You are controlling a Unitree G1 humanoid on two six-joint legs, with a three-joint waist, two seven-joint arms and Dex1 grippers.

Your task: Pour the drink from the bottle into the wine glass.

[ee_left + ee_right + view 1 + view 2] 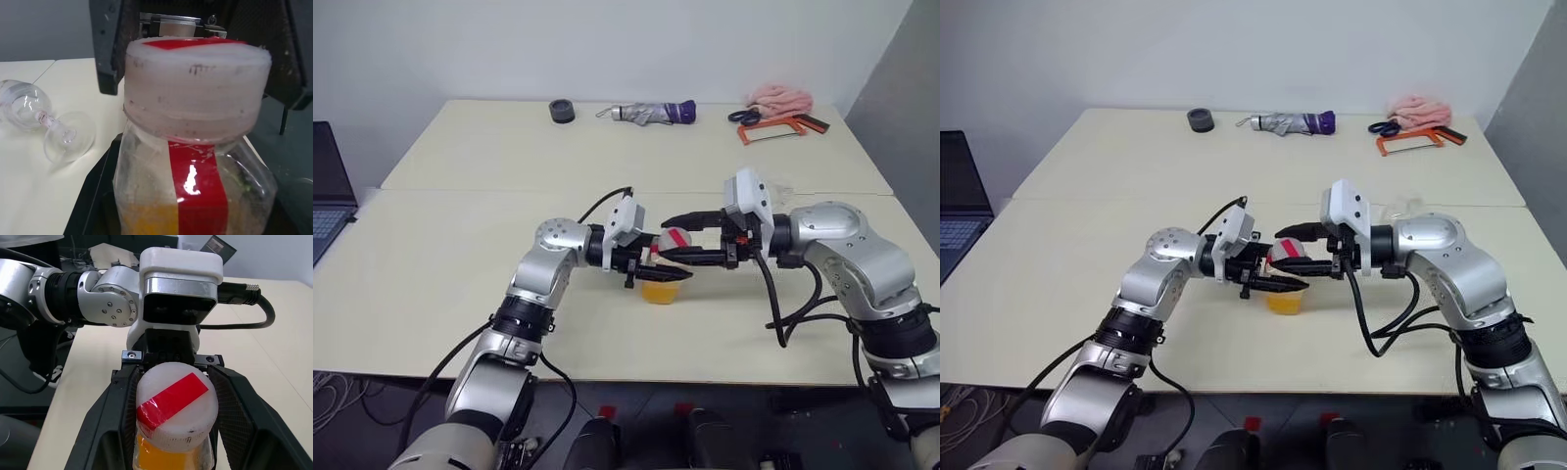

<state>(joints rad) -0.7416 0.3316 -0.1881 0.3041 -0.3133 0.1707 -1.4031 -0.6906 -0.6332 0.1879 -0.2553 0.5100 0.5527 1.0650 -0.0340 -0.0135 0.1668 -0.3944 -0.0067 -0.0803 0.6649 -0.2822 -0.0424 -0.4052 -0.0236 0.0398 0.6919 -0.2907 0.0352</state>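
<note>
The bottle [195,186] is a small clear plastic one with a red label strip, held upright a little above the table [460,284]. The orange-yellow drink [664,291] fills its lower part. My left gripper [666,273] is shut on the bottle's body from the left. From the right, my right gripper [177,396] reaches in level, its two black fingers [115,411] closed on either side of the white cap [176,406] with its red stripe. The wine glass [29,105] lies on its side on the table beyond my right forearm, its round foot [68,137] turned toward the bottle.
A laptop [328,186] sits at the left edge. Along the far side of the table lie a black tape roll [562,111], a folded umbrella [651,113], scissors [744,116], an orange hacksaw [781,127] and a pink cloth [781,98].
</note>
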